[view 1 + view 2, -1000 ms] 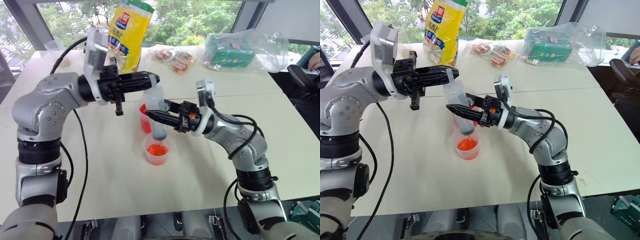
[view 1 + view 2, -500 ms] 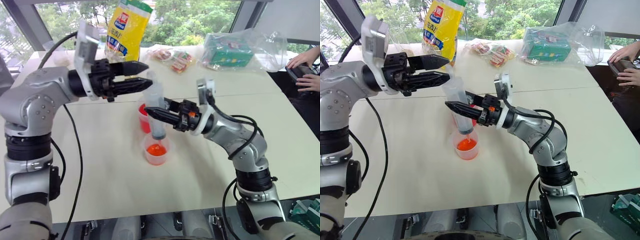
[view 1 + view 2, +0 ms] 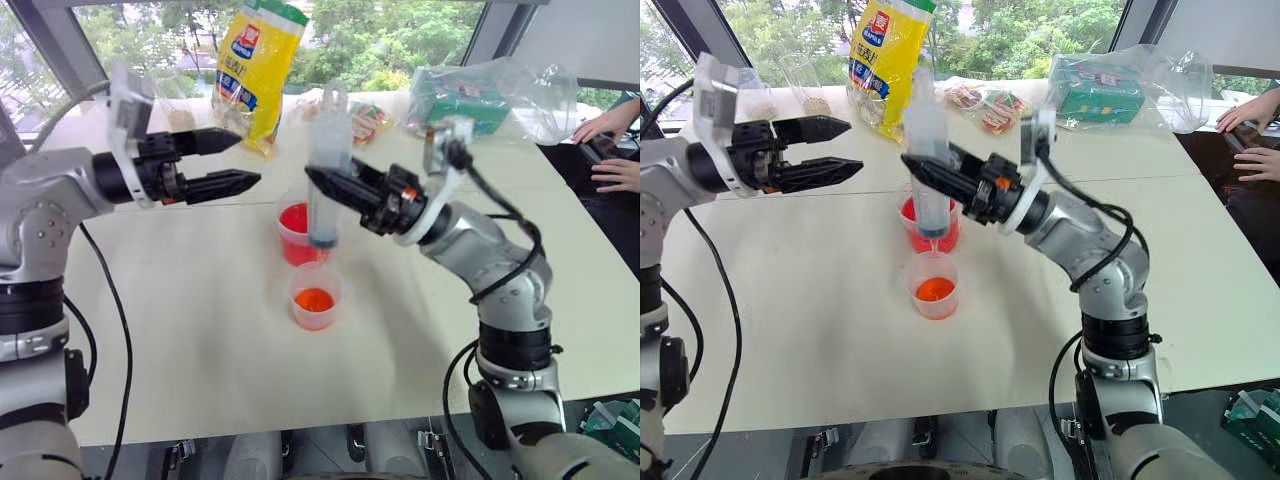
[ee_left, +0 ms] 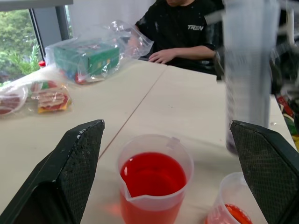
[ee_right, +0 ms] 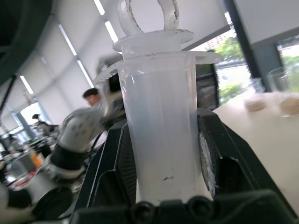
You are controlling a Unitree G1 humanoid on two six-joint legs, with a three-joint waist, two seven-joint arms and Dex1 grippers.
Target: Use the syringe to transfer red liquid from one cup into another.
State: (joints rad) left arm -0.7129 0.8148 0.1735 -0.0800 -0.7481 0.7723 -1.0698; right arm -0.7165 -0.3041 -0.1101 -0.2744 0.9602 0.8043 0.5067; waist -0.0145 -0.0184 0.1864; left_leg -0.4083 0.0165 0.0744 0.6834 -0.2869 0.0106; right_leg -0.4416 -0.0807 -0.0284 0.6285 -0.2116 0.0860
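Since a second ago the left gripper [image 3: 235, 161] has let go of the plunger, opened wide and pulled away to the left side, and the right gripper [image 3: 940, 180] has lifted the syringe [image 3: 325, 170] up out of the small cup [image 3: 315, 296]. Now the right gripper squeezes tight around the thick barrel, and the left gripper holds nothing. The syringe stands almost straight up, ring at the top, tip pointing down. Its tip hangs just above the small cup, near the big cup [image 3: 297, 232], which is full of red liquid [image 4: 153, 174]. The small cup sits just in front of the big one, closer to the robot, with a little orange-red at its bottom. I think the next dip goes into the big cup. The table [image 3: 200, 330] has lots of open room around both cups, and the bags at the far edge are well away.
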